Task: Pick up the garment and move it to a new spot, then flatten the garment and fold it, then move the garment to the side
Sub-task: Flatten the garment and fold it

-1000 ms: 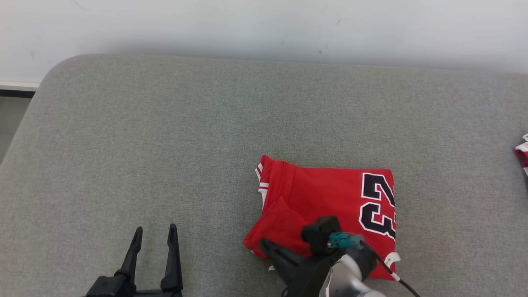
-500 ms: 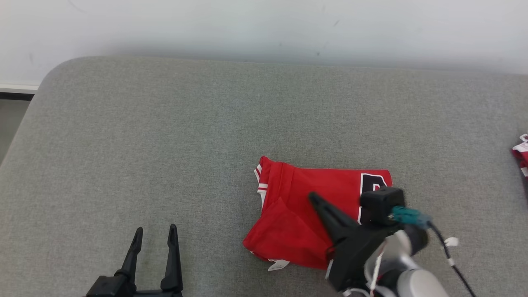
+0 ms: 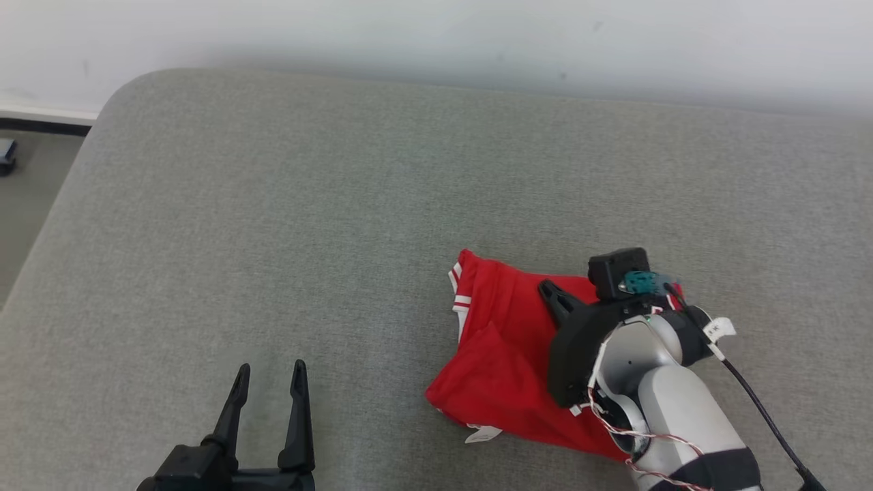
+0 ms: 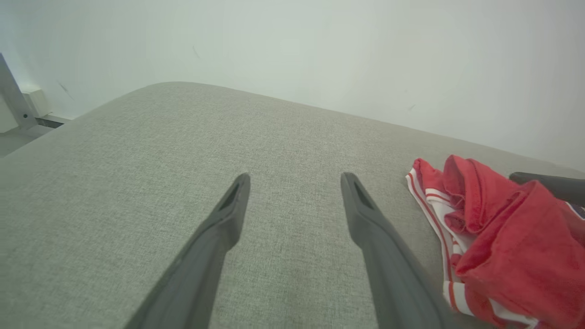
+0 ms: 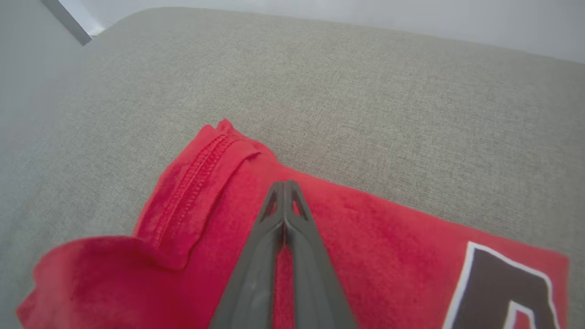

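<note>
The garment is a red jersey with white trim, folded into a rough rectangle on the grey cushion right of centre. My right gripper is shut, its fingers lying over the top of the fold and pointing toward its far left corner. In the right wrist view the closed tips rest above the red cloth, with nothing between them and part of a black number at lower right. My left gripper stands open at the lower left, well clear of the jersey. The left wrist view has its spread fingers over bare cushion, the jersey to their right.
The grey cushioned surface has a rounded far left corner and meets a white wall at the back. Floor shows past its left edge, with a small dark object on it. My right forearm covers the jersey's right part.
My shut right gripper has travelled from the jersey's near left corner across it toward the far edge. The head camera has shifted too. The left gripper has stayed put.
</note>
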Robot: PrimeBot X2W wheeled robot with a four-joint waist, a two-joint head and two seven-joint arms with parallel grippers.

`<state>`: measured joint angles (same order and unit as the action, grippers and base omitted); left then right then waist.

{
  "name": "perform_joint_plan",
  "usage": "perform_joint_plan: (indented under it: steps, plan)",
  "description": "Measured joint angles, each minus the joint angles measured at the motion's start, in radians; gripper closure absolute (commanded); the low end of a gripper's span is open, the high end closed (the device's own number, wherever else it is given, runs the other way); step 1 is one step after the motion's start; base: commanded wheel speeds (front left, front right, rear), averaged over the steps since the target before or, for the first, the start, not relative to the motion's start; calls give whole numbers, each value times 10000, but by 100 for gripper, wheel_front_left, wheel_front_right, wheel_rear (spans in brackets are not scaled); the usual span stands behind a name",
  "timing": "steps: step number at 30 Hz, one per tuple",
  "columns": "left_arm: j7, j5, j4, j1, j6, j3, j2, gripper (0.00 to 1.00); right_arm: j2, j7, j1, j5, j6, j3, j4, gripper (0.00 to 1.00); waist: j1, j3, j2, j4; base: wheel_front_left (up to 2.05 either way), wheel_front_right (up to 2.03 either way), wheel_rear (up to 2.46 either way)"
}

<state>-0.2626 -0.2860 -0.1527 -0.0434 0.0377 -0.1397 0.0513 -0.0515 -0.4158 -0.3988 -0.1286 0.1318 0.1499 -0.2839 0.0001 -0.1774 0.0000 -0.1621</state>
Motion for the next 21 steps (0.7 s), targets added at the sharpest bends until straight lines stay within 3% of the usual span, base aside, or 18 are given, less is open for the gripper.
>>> perform_joint_plan:
  steps: [8, 21]
  plan:
    - [2, -136, -36, 1, -84, -155, 0, 0, 0, 50, -991, 251, 0, 311, -1839, 100, 0, -151, 0, -597, 0, 0, 0]
    - [0, -198, -58, 152, -100, -387, -2, 0, -4, 546, -2329, -13, 0, 602, -3396, 100, 0, 22, 0, -1224, 0, 0, 0]
